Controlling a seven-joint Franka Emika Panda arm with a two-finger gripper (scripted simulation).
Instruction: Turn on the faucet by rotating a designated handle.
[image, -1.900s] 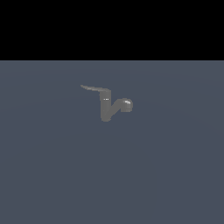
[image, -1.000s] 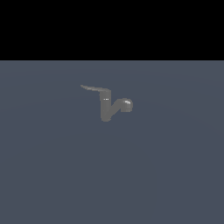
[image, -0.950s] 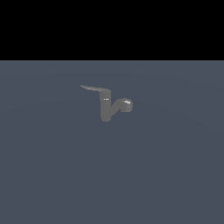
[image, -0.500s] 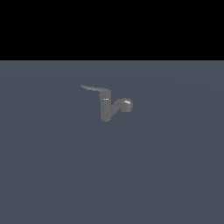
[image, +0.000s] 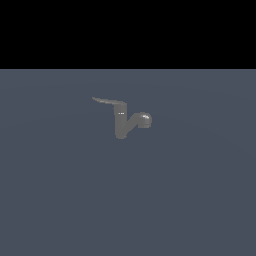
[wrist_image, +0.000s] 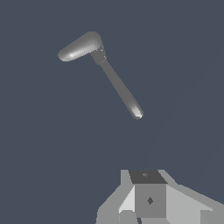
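Observation:
The faucet is a small dull-grey fixture standing on the grey floor in the middle of the exterior view. Its handle, a thin flat lever, points from the body's top toward the exterior view's left. The short angled arm with a glossy round end points to the exterior view's right. In the wrist view the faucet is seen from above: the handle is the broad tapering piece and the arm is the long rod. My gripper shows only there, at the picture's edge, well apart from the faucet. Its fingers overlap, so their gap is hidden.
The faucet stands alone on a flat grey-blue floor. A black band fills the background beyond the floor's far edge. The robot arm is out of the exterior view.

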